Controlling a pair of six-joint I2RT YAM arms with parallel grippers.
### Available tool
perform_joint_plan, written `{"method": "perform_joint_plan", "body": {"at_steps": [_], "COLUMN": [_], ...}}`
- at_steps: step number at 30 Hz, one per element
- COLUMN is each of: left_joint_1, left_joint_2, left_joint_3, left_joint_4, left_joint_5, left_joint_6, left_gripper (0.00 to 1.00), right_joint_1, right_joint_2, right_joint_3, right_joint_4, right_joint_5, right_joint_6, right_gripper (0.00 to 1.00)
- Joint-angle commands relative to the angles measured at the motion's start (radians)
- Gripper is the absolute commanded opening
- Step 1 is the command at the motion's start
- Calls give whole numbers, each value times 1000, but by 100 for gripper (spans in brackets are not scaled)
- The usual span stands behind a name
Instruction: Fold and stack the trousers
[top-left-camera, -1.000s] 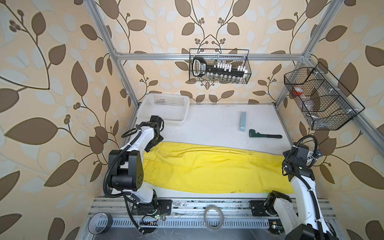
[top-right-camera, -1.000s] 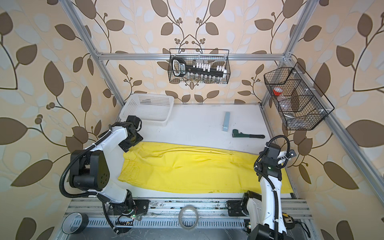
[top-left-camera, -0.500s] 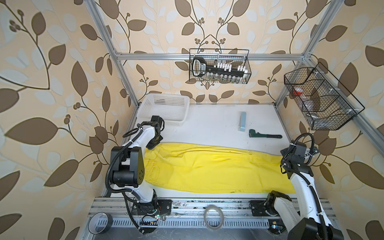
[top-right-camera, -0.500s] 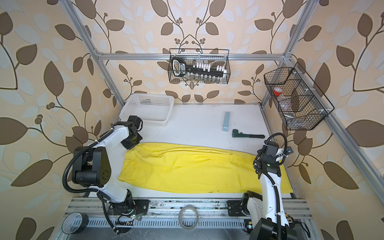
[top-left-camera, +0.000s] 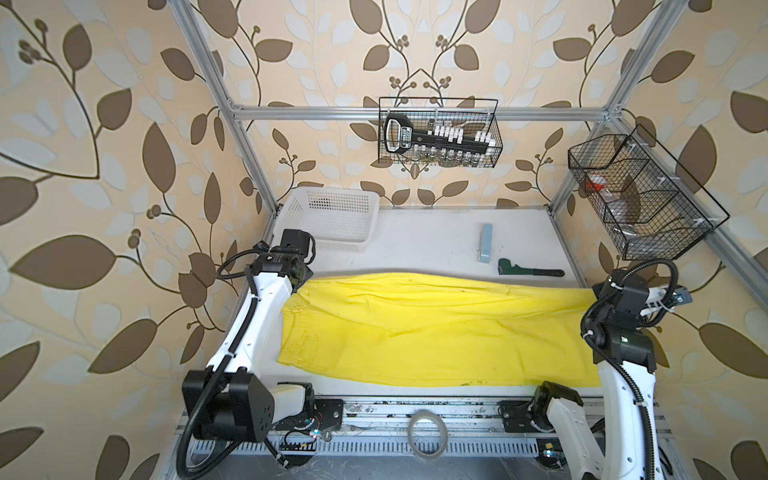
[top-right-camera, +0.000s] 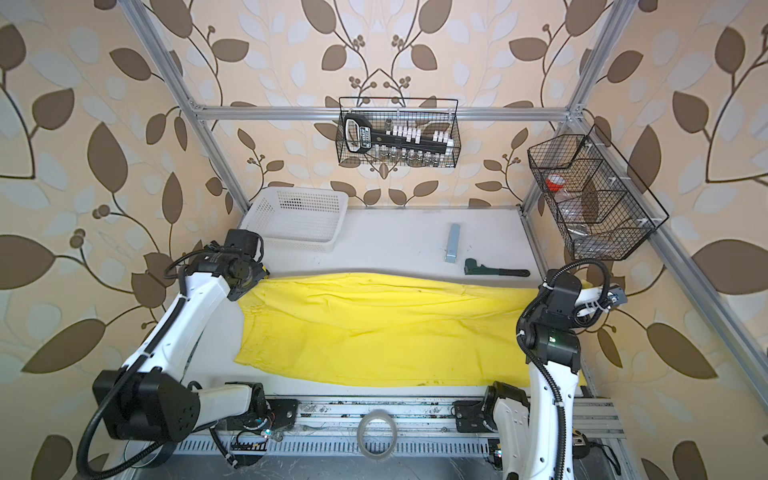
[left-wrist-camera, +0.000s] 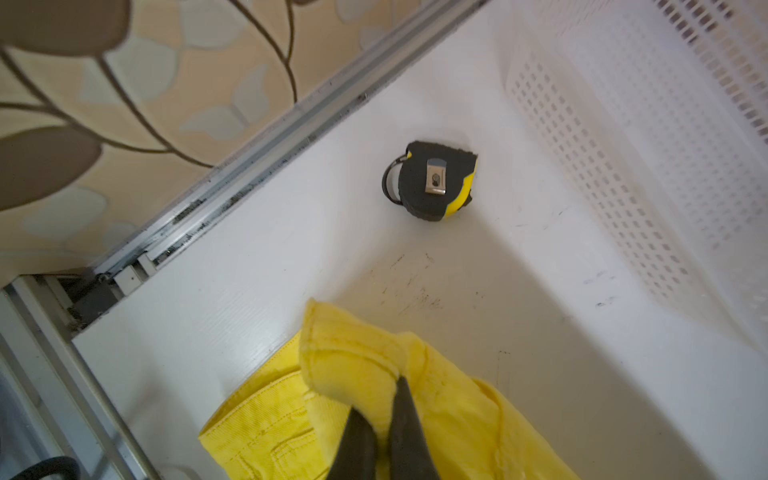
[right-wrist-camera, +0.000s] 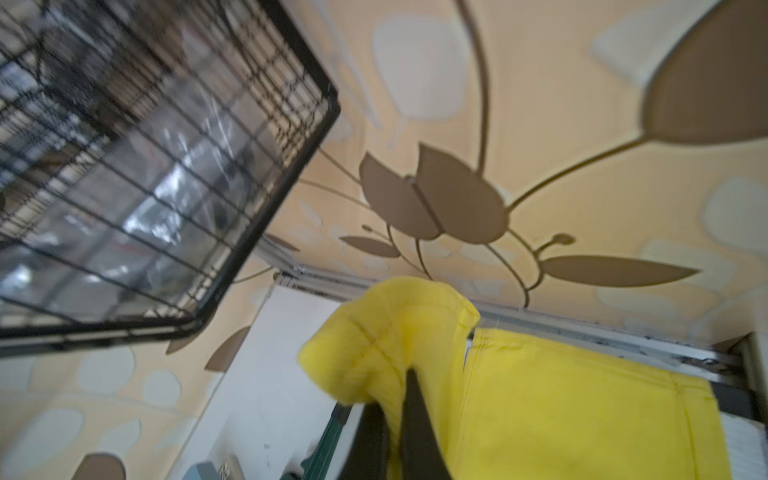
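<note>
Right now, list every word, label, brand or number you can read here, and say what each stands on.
None can be read outright.
Label on the handle of the black socket rail in the hanging wire basket: lettering there, too small to read.
White tags along that rail: too small.
Tape measure: belt-clip side up, no legible print.
Yellow trousers: no print visible.
</note>
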Motion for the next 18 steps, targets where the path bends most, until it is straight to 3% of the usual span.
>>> {"method": "perform_joint_plan", "body": {"at_steps": [1, 8, 12, 18], "left_joint_1": [7, 6, 7, 6], "left_joint_2": [-92, -134, -19, 199], "left_joint_3": [10, -51, -61, 0], "left_joint_4": [-60, 11, 106, 179], "left_joint_5": [-139, -125, -70, -20], "left_joint_6": [46, 81, 79, 69], "left_gripper": [0, 5, 6, 7], "right_joint_1": [-13, -15, -12, 2], "right_joint_2": [-44, -62, 35, 254], "right_joint_3": [45, -2, -57, -86], "right_joint_4": [-58, -32, 28, 143], "right_joint_5": [203, 146, 43, -7], "right_joint_6": [-31, -56, -54, -69], "right_gripper": [0, 0, 0, 0]}}
